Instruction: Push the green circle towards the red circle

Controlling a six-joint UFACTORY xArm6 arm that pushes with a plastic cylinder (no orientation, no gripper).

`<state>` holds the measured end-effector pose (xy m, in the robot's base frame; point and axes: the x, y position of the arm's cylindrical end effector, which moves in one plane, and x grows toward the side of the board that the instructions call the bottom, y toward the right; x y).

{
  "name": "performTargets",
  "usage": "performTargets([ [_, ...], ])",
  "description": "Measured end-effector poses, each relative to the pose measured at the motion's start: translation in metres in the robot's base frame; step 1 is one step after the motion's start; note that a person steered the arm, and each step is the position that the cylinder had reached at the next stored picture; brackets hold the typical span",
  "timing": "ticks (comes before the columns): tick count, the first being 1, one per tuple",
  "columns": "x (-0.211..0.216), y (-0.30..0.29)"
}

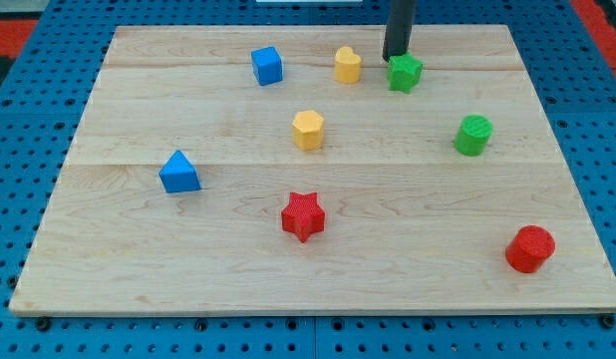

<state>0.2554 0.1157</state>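
Observation:
The green circle [473, 135] stands at the view's right, in the upper half of the wooden board [139, 259]. The red circle [530, 248] stands near the board's lower right corner, below and a little right of the green circle. My tip [394, 58] is at the view's top, touching the upper left of a green star [405, 73], well up and left of the green circle.
A yellow block [348, 65] sits just left of my tip. A blue cube [267, 66] is further left. A yellow hexagon [308, 130] is mid-board. A blue triangle [178, 173] is at the left. A red star [303, 215] is lower centre.

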Motion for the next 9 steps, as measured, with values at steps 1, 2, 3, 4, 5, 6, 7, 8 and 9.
performTargets([
  [1, -0.006, 0.037],
  [2, 0.0, 0.106],
  [3, 0.039, 0.1],
  [4, 0.091, 0.136],
  [5, 0.122, 0.116],
  [6, 0.154, 0.084],
  [7, 0.146, 0.059],
  [8, 0.148, 0.018],
  [9, 0.183, 0.058],
])
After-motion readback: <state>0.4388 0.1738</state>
